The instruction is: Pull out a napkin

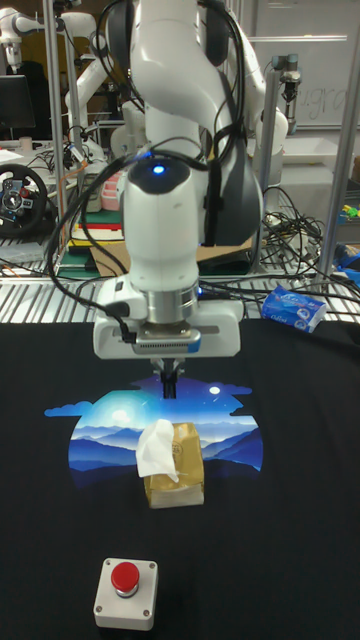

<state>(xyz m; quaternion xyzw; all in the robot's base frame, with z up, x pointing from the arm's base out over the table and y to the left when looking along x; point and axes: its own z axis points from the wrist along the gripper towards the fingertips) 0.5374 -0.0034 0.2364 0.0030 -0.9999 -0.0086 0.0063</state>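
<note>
Gripper (170, 385) hangs over the far part of the blue mat (95, 445) — fingers look close together, holding nothing, though the wrist hides most of them. Tissue box (178, 467) sits at the mat's near edge, centre of the black table (300, 520). Napkin (157, 450) sticks up from the box's left half, long axis roughly vertical — just nearer the camera than the fingertips and lower. Likely next: open, drop, shift forward onto the tuft.
</note>
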